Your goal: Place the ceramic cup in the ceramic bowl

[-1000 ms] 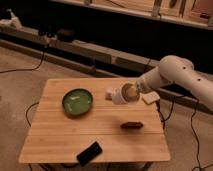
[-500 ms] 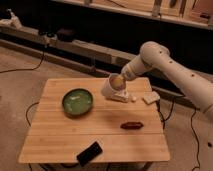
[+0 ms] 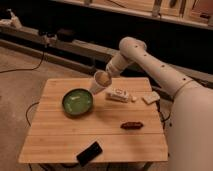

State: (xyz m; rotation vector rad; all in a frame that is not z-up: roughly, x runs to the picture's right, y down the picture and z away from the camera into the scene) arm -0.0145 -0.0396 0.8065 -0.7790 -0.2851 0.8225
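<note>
Gripper [image 3: 106, 76] — fingers clamped on the ceramic cup [image 3: 100, 81], carried tilted in mid-air at frame centre | ceramic bowl [image 3: 77, 102] — lower left of cup, apart, mouth up to receive it | packet [image 3: 117, 95], dark phone [image 3: 89, 153] — outside the transfer path on the wooden table [image 3: 65, 140]

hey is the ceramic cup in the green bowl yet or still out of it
Out. The ceramic cup is held tilted in the shut pincer, in the air by the upper right rim of the ceramic bowl.
</note>
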